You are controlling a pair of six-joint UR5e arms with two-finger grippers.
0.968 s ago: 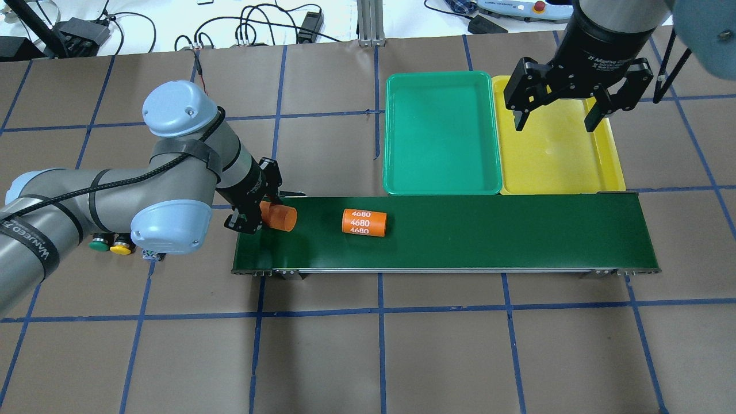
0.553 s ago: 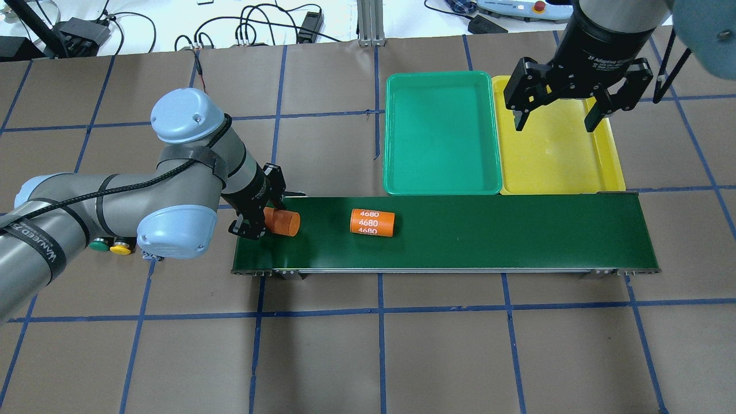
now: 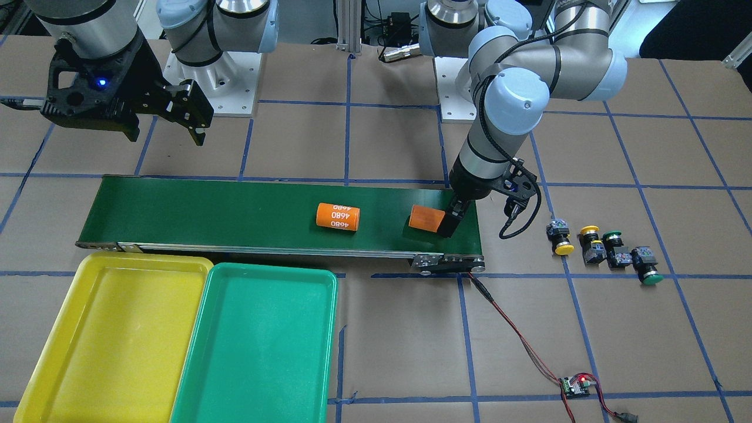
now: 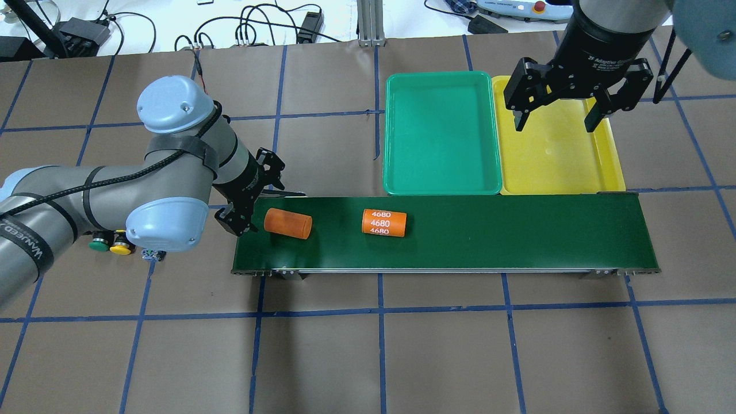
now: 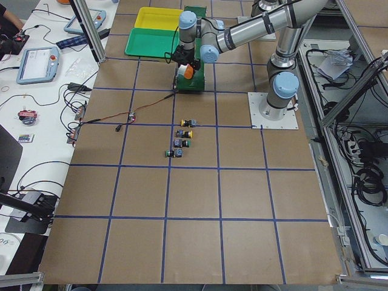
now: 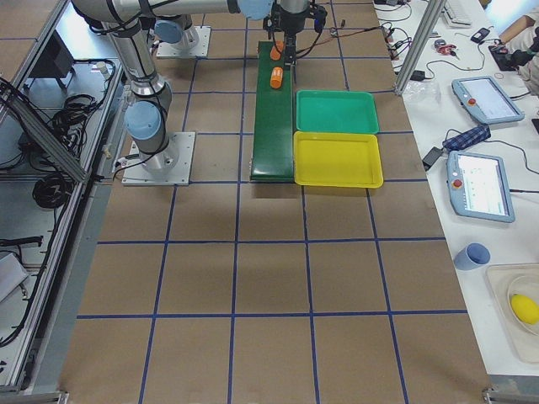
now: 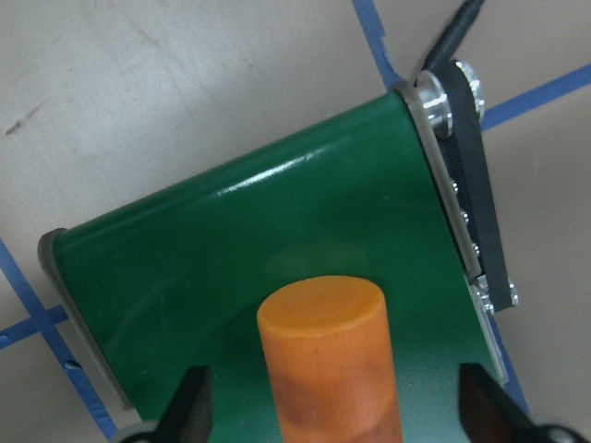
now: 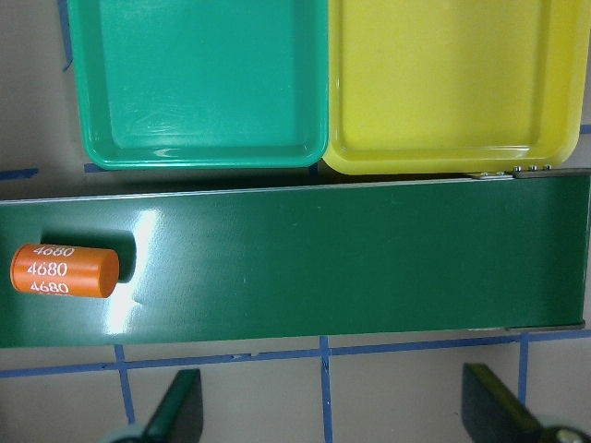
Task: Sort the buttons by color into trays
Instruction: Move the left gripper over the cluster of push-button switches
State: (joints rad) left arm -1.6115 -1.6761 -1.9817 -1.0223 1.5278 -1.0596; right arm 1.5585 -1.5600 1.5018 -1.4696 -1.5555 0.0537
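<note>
On the overhead camera I see the left arm bent low over the table, elbow folded. The left gripper (image 4: 248,198) sits at the end of the long dark-green conveyor belt (image 4: 506,233), jaws spread. A plain orange cylinder (image 4: 287,223) lies on the belt just beyond them. The right arm points straight down. The right gripper (image 4: 555,122) is spread wide above the bright yellow plastic tray (image 4: 560,164), which touches the green plastic tray (image 4: 441,138). An orange cylinder printed 4680 (image 4: 384,222) lies further along the belt.

On the front camera, the four small black-bodied push-buttons (image 3: 594,251), two yellow-capped and two green-capped, sit in a row on the brown paper beside the left arm, well apart from both trays.

On the left wrist camera, the fingertips (image 7: 192,406) flank the plain cylinder with a gap on each side.
</note>
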